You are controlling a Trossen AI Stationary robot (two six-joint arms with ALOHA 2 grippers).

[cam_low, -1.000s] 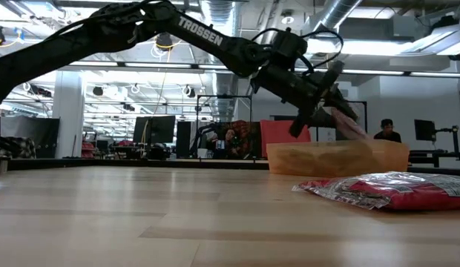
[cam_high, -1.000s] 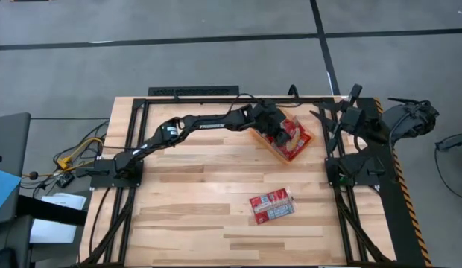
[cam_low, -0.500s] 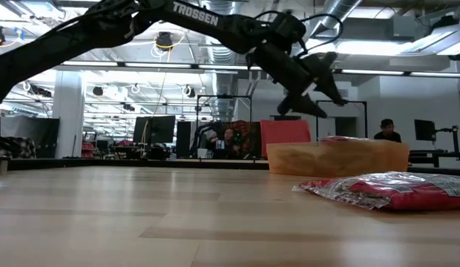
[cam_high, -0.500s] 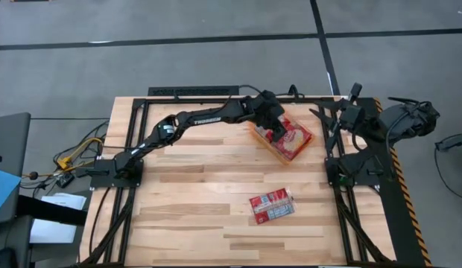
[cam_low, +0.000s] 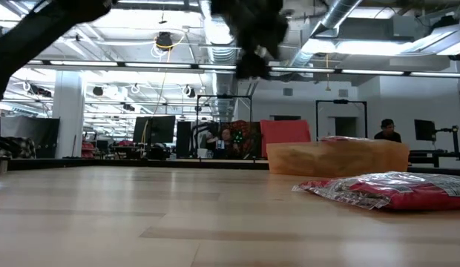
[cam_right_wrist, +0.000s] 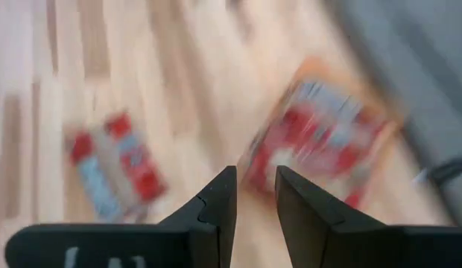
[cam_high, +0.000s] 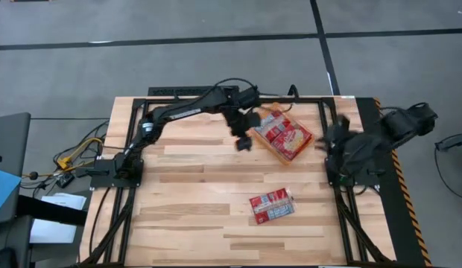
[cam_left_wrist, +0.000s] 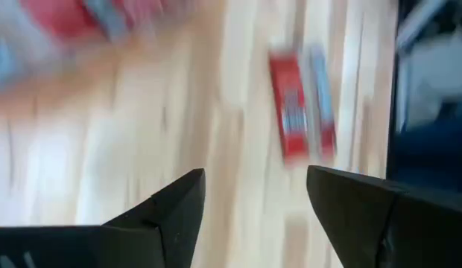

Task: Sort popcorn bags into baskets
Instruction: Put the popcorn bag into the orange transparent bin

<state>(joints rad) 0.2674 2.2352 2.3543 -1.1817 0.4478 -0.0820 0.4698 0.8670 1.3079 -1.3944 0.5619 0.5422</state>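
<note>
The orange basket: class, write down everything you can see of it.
The orange basket is a shallow, translucent plastic rectangle, lying askew on the far right part of the wooden table. Red, white-panelled popcorn bags fill it, rising a little above its rim in the low view. Nothing grips it; the left tool hangs open just beside its left end.

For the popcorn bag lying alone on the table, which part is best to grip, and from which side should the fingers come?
The popcorn bag lies flat and slightly skewed on the table, apart from the basket. A likely good approach is straight from above, fingers across its shorter width near the middle, turned to match its tilt. Nothing crowds it on any side.
</note>
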